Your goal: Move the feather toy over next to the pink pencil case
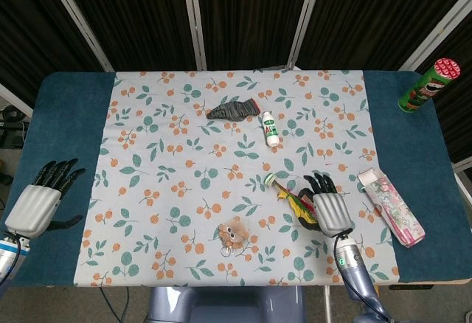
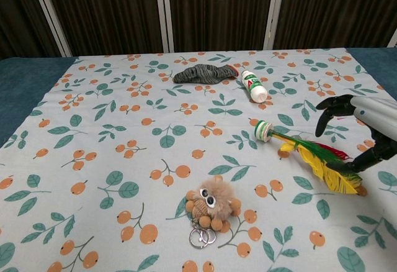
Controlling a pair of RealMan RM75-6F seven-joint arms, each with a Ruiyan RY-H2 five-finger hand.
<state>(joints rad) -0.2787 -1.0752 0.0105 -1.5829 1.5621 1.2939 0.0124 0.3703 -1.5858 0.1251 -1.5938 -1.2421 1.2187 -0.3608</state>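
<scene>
Our right hand [image 1: 329, 206] hangs with spread fingers, grasping nothing, over the feathers of the green, yellow and red feather toy [image 2: 307, 155]. The toy lies well apart from the pink flowered pencil case [image 1: 391, 206]. Our left hand [image 1: 40, 198] rests with fingers apart.

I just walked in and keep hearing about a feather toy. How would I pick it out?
Look at the leaf-and-berry tablecloth, near its front right part, where the right robot hand hovers. The feather toy lies there: a small round green-and-white base trailing yellow, green and red feathers, unlike the fuzzy keychain beside it.
</scene>
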